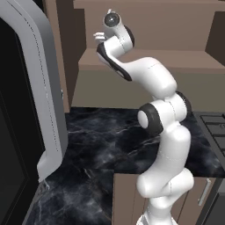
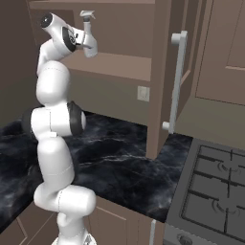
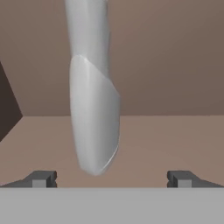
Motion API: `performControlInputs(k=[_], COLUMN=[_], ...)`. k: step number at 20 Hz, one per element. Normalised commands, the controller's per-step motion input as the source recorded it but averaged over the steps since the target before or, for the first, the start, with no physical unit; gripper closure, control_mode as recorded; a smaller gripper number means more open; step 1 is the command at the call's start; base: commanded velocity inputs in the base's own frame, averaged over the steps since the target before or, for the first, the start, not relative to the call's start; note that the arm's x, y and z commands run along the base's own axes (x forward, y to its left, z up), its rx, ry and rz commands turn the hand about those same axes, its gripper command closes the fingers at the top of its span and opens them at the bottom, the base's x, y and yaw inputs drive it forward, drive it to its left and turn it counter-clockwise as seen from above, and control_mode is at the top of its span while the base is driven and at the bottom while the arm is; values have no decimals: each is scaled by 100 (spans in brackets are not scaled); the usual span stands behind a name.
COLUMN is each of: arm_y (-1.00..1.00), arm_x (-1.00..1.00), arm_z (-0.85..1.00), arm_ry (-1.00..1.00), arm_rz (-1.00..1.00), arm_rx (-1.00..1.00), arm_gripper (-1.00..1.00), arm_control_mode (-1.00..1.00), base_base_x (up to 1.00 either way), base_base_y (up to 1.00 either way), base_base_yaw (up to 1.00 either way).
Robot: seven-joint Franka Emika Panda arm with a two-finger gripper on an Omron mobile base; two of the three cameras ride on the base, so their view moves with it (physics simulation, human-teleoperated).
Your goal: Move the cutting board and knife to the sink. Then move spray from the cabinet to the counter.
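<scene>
The spray [image 3: 94, 113], a slim pale grey-white bottle, stands on the cabinet shelf [image 3: 175, 144] right in front of my hand. It sits left of centre between my two fingertips, with a gap on each side. My gripper [image 3: 112, 178] is open. From the right base view the spray [image 2: 89, 40] shows its trigger nozzle on top, and the gripper [image 2: 84, 40] is raised up against it inside the brown cabinet [image 2: 119, 67]. In the left base view the spray's nozzle [image 1: 99, 36] peeks out beside the wrist. The cutting board, knife and sink are out of view.
The black veined counter [image 1: 101, 132] lies below the cabinet. An open cabinet door with a long silver handle [image 2: 177, 81] stands to the right, and a stove [image 2: 215, 196] beyond it. A black appliance with a big grey handle stands on the left.
</scene>
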Motion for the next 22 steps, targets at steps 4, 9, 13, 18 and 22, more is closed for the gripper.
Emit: performControlInputs(k=[4,9,13,18,22], arm_y=[0,0,1,0,0], arm_x=[16,16,18,16,15], arm_z=[0,-1,-1,-2,-4], arm_ry=[0,0,0,1,1], arm_rz=[-3,-3,-3,-1,0], arm_rx=[0,0,0,0,0], arm_gripper=[-100,-100,-100,-100,-100], arm_control_mode=[-100,-100,-100,-100,-100], base_base_x=[0,0,0,0,0], base_base_y=[0,0,0,0,0], base_base_yaw=[0,0,0,0,0])
